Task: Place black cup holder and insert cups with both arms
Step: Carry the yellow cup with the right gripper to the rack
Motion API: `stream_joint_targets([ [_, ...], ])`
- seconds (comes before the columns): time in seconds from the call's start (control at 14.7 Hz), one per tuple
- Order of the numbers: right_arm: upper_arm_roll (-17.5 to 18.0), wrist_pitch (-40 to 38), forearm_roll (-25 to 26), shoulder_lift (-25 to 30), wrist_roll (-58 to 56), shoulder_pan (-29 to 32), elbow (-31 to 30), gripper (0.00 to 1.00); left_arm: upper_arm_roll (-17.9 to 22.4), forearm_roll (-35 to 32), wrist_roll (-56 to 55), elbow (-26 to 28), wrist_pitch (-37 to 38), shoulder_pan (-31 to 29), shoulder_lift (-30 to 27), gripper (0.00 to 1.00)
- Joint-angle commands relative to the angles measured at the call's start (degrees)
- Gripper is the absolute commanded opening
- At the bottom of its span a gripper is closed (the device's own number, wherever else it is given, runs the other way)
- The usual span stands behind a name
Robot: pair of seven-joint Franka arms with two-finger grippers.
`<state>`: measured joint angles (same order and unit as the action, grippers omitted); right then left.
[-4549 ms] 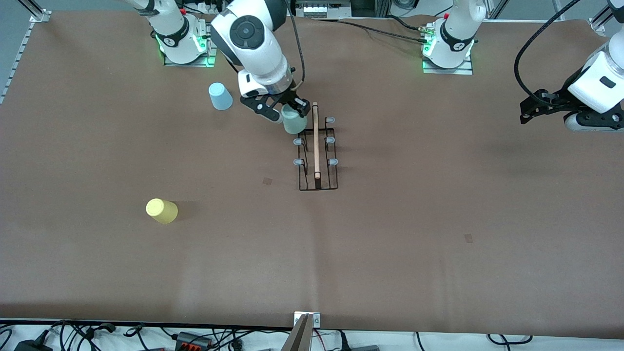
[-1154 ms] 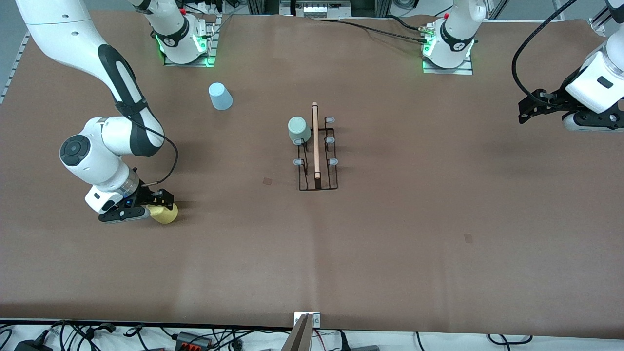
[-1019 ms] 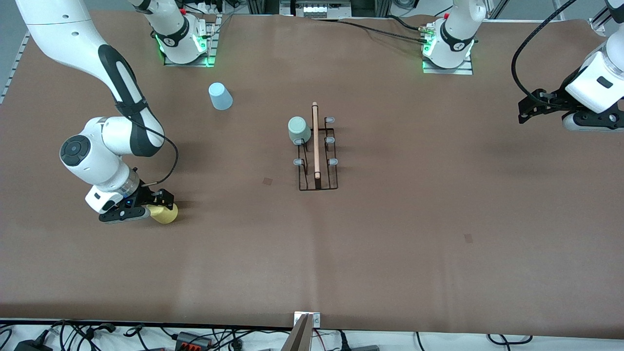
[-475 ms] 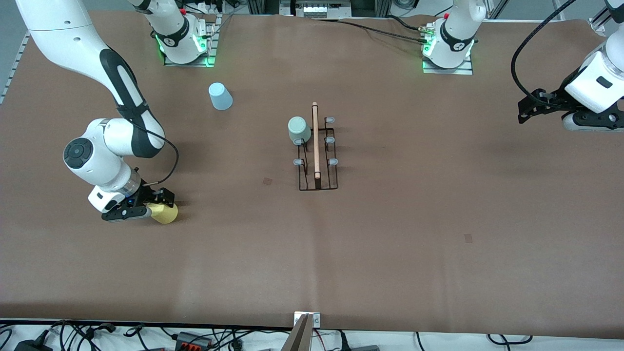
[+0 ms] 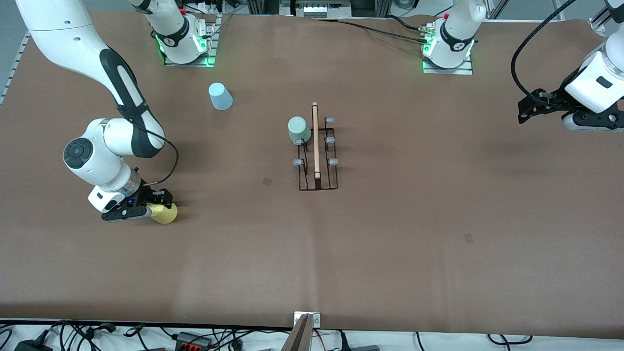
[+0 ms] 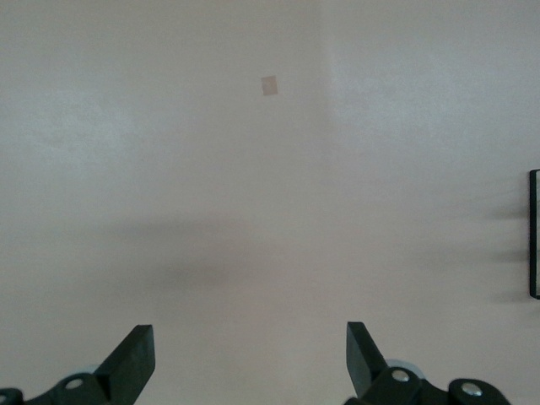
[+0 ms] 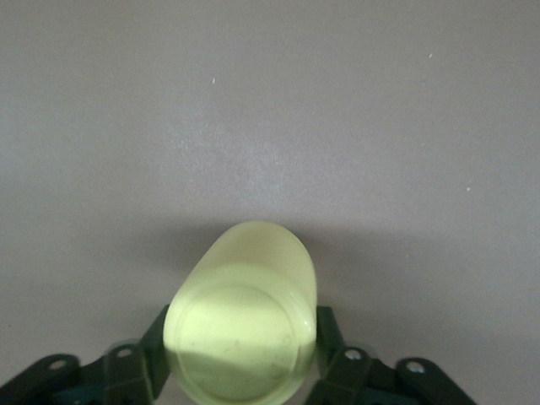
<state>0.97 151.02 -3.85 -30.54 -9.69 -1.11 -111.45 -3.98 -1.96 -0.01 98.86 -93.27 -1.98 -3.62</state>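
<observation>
The black cup holder point(image 5: 317, 187) stands mid-table with its wooden handle point(image 5: 315, 141) on top. A pale green cup point(image 5: 298, 130) sits upside down on one of its pegs, on the side toward the right arm's end. The yellow cup point(image 5: 166, 214) stands upside down on the table, nearer the front camera, toward the right arm's end. My right gripper point(image 5: 155, 206) is closing on the yellow cup point(image 7: 245, 325), a finger on each side of it. A light blue cup point(image 5: 220, 96) stands upside down near the right arm's base. My left gripper point(image 5: 525, 109) waits open with nothing between its fingers point(image 6: 135, 361).
Brown cloth covers the table point(image 5: 438, 253). Two small dark patches point(image 5: 267, 181) mark it. Cables and a metal bracket point(image 5: 307, 321) lie along the table's edge nearest the front camera. The arm bases point(image 5: 448, 48) stand at the edge farthest from it.
The right arm left the pale green cup on the holder and came down to the yellow cup. In the last half second its fingers began to close on that cup. The left arm stayed still.
</observation>
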Motion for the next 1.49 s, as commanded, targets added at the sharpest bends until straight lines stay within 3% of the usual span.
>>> stream_joint_targets([
  [0.0, -0.27, -0.28, 0.43, 1.27, -0.86, -0.30, -0.43, 0.27, 0.20, 0.73, 0.89, -0.51, 0.90, 0.22, -0.16, 1.00],
  [0.07, -0.27, -1.07, 0.43, 2.06, -0.69, -0.39, -0.35, 0.21, 0.20, 0.73, 0.89, -0.51, 0.90, 0.22, -0.07, 1.00],
  [0.27, -0.27, -8.52, 0.08, 7.93, 1.23, -2.31, 0.09, 0.20, 0.20, 0.73, 0.89, -0.60, 0.81, 0.22, -0.07, 1.00],
  [0.68, 1.92, -16.19, -0.10, 15.07, 30.38, -13.47, 1.32, 0.21, 0.20, 0.73, 0.89, -0.51, 0.81, 0.22, -0.07, 1.00],
  [1.02, 2.90, -16.98, 0.78, 12.36, 54.03, -25.50, 8.16, 0.21, 0.29, 0.73, 0.89, -0.60, 0.81, 0.22, -0.07, 1.00],
  [1.43, 2.90, -26.55, 6.30, 2.61, 72.42, -33.69, 24.78, 0.21, 0.29, 0.73, 0.89, -0.51, 0.99, 0.22, -0.07, 1.00],
])
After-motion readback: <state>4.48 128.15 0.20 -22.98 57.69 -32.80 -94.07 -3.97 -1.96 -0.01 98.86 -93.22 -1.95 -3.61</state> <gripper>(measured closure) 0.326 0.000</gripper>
